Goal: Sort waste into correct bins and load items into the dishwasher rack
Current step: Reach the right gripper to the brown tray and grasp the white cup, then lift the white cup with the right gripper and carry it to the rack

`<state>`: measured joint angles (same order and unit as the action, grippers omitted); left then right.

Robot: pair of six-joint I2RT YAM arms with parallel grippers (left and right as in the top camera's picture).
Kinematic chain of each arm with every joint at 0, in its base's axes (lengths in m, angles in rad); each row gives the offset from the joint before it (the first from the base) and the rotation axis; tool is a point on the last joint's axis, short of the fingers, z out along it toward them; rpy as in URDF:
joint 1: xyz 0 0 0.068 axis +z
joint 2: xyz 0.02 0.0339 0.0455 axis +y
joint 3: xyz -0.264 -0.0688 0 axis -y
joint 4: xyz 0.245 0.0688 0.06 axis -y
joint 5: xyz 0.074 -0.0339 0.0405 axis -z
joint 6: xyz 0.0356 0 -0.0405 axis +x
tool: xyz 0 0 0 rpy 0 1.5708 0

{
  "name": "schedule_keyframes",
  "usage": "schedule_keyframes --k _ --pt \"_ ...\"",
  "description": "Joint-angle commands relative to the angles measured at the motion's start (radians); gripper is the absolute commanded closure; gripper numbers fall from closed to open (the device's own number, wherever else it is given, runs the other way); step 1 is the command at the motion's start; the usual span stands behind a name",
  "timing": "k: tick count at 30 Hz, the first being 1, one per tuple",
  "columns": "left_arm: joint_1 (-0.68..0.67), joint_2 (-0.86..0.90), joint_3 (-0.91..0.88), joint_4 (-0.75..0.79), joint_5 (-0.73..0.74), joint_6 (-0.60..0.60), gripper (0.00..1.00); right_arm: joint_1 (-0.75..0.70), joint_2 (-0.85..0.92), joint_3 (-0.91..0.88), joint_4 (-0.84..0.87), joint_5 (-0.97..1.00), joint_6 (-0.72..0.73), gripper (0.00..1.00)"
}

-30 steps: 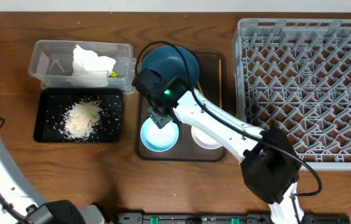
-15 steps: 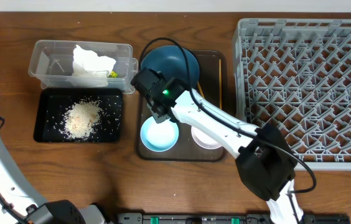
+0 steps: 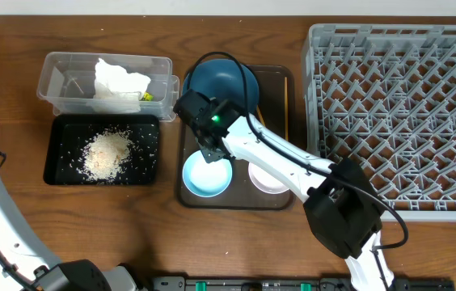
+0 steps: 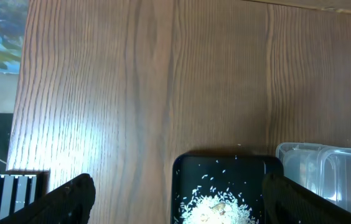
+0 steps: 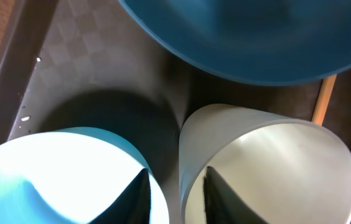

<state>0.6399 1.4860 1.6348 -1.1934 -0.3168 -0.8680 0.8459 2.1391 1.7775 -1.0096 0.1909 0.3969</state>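
My right gripper (image 3: 209,153) (image 5: 175,186) hangs low over the brown serving tray. Its jaws stand narrowly open astride the wall of a small pale cup (image 5: 269,168). One finger (image 5: 216,196) is inside the cup and the other is over the light blue bowl (image 3: 204,179) (image 5: 51,174). The dark blue plate (image 3: 228,81) (image 5: 244,37) lies just behind, with chopsticks (image 5: 323,99) at its right. A white bowl (image 3: 270,184) peeks out under the arm. My left gripper (image 4: 191,208) is wide open to the left of the black tray (image 3: 58,162) (image 4: 188,171), which holds rice scraps (image 3: 107,153).
The clear tub (image 3: 58,81) behind the black tray holds crumpled tissue (image 3: 119,78) and a printed wrapper (image 3: 145,96). The grey dishwasher rack (image 3: 398,113) fills the right side. The brown serving tray (image 3: 236,200) holds the dishes. My right arm crosses over it.
The right gripper's jaws have drawn much closer together around the cup's wall, and the wrist has shifted slightly. The left arm has not moved.
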Motion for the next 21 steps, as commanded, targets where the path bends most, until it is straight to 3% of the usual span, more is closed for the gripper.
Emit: schedule_keyframes --k 1,6,10,21 --pt "0.004 0.008 0.005 -0.003 -0.009 -0.009 0.12 -0.01 0.001 0.009 0.0 0.0 0.011 0.82" --pt "0.004 0.008 0.005 -0.003 -0.009 -0.009 0.12 -0.016 -0.005 0.014 -0.005 0.0 0.01 0.84" --pt "0.004 0.008 0.005 -0.003 -0.009 -0.009 0.12 -0.015 -0.005 0.024 -0.006 -0.009 0.01 0.99" --pt "0.004 0.008 0.005 -0.003 -0.009 -0.009 0.12 -0.066 -0.006 0.207 -0.164 -0.034 -0.013 0.99"
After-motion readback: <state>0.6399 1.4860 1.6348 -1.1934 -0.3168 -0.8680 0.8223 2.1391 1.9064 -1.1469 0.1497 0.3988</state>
